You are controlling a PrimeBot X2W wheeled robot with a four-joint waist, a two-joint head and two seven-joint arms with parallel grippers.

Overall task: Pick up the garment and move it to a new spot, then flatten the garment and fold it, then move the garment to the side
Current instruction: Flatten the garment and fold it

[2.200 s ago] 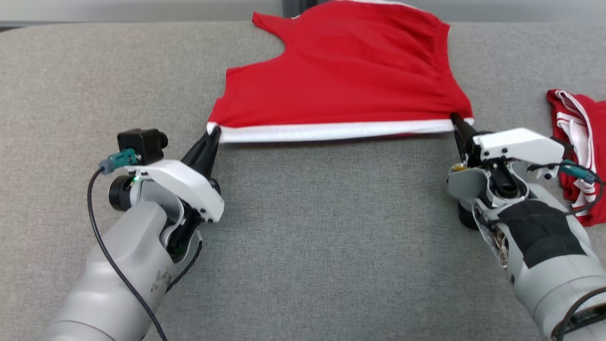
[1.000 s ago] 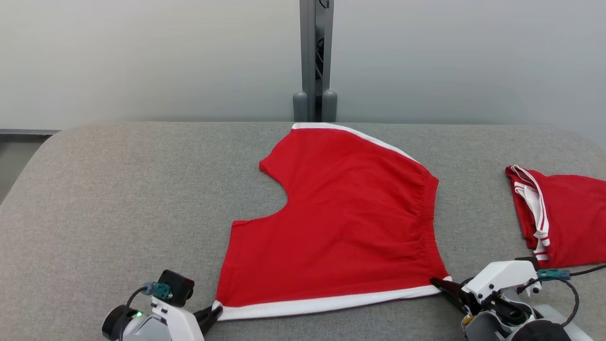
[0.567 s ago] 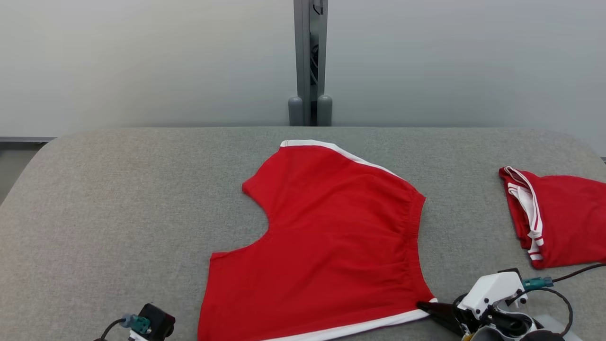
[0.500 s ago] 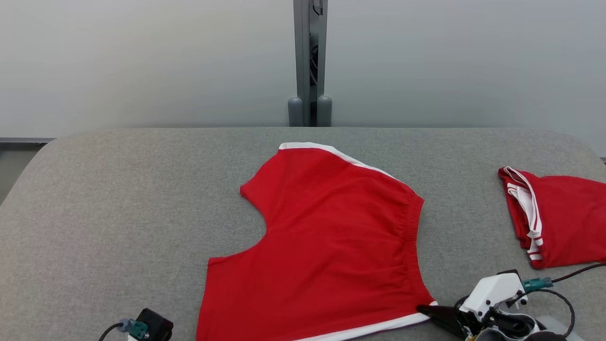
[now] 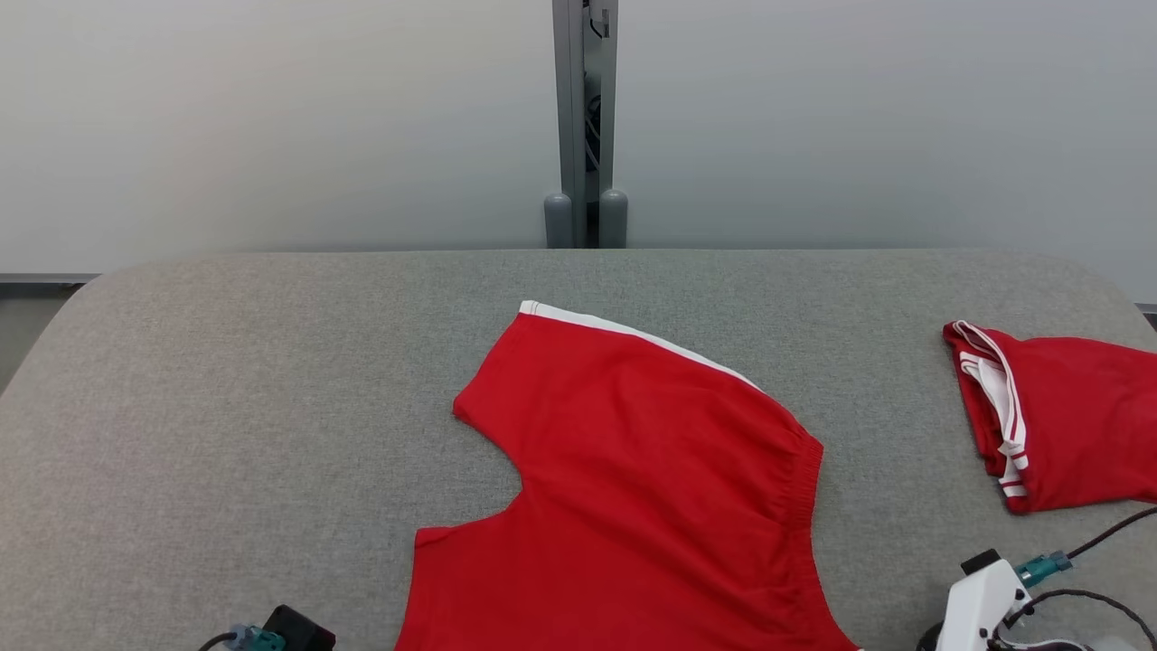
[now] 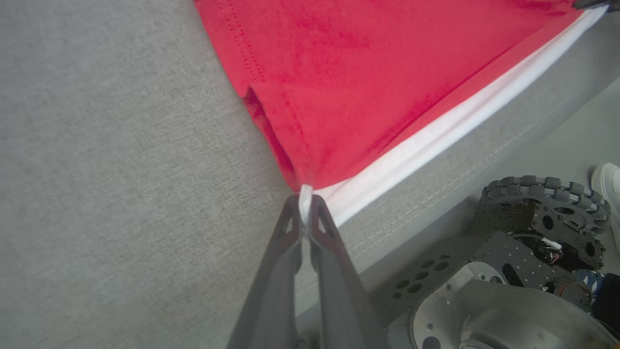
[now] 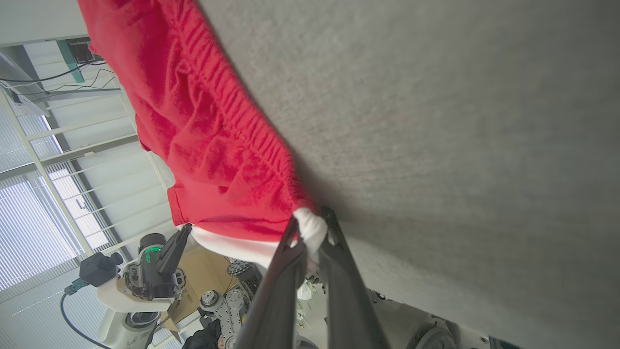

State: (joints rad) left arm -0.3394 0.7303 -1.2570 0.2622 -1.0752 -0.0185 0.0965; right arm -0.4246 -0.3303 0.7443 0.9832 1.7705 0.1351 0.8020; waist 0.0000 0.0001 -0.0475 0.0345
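I find the garment (image 5: 633, 506), a pair of red shorts with white trim, spread on the grey tabletop (image 5: 226, 407). It sits a little right of centre in the head view and runs off that view's bottom edge. One white-edged leg opening points toward the far side. The gathered waistband (image 5: 807, 506) faces the robot's right.

Left pincer (image 6: 305, 208): jaws closed tight on the near left corner of the garment, where the white hem band (image 6: 436, 140) meets the red cloth. A sliver of white fabric is pinched between the fingertips. This corner lies close to the tabletop's front edge, with the robot's wheeled base (image 6: 542, 198) visible beyond it.

Right pincer (image 7: 311, 228): jaws all but closed, clamped on a bunched white corner at the waistband end of the same hem. The hem spans from one pincer to the other. I cannot tell whether it rests on the surface or hangs just clear of it.

A second red garment (image 5: 1067, 425) with white stripes lies folded at the tabletop's right side, well apart from the first. A grey post (image 5: 578, 117) stands behind the tabletop against a pale wall.
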